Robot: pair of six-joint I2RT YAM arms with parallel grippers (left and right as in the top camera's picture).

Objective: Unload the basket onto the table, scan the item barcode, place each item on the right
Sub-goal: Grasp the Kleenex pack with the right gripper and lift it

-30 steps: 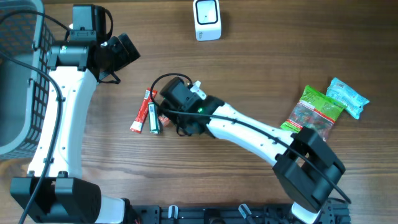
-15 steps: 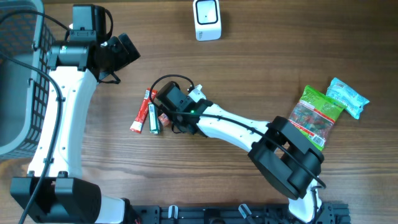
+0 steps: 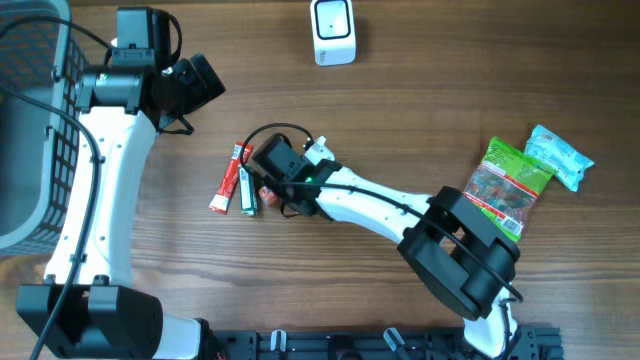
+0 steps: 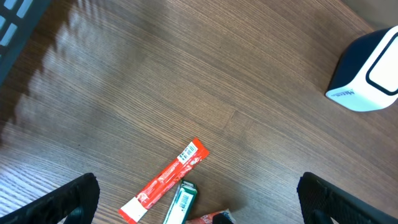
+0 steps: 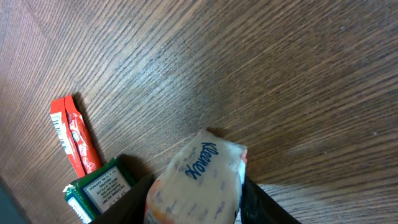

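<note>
Your tissue pack point(image 5: 196, 180) lies flat on the table point(image 3: 420, 110), near its middle, between the fingers point(image 5: 134, 196) of the right gripper point(image 5: 196, 202). You can see those fingers partly closed, pressed against both sides of the pack. Just beside it on the left lie a green packet point(image 5: 102, 190) and a red stick point(image 5: 74, 140). The scanner point(image 3: 333, 30) stands well apart at the far edge. Your left gripper point(image 4: 202, 205) hangs wide open and empty above the table. Two snack bags point(image 3: 505, 180) lie far right.
</note>
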